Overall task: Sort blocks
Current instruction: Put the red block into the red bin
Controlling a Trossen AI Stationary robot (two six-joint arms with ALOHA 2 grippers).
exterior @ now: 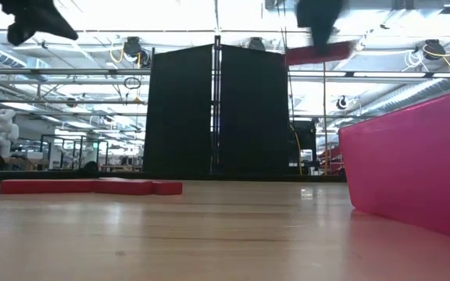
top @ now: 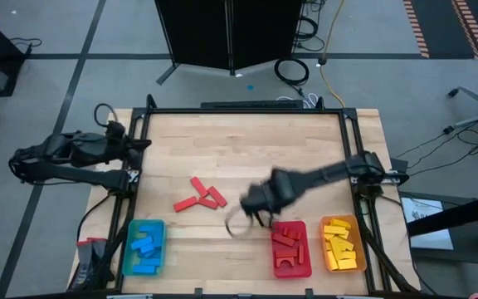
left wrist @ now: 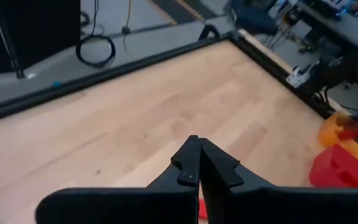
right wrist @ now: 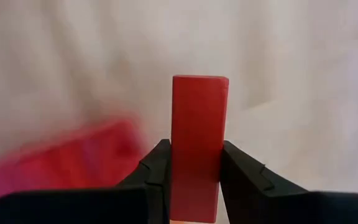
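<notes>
Right gripper [right wrist: 194, 171], pinching a red block [right wrist: 199, 137] between its two dark fingers; the block stands out past the fingertips. In the high view this gripper [top: 260, 202] hangs over the table [top: 247, 141], just beside the red tray [top: 291, 248]. Left gripper [left wrist: 196, 165], fingers pressed together and empty, moving at the table's left edge.

Remaining loose blocks: four red bars [top: 199, 196] lying touching one another near mid-table. Blue tray [top: 144, 247] and yellow tray [top: 342, 243] already hold pieces.

Likely risk: the hold covers only the block's lower part, so a fast swing could twist it loose; released off-centre, it could strike the tray wall and bounce out.

Surface: pale wood planks in a dark frame. Beyond: grey floor, a black partition [exterior: 216, 109], coiled cables, bright ceiling lights.
</notes>
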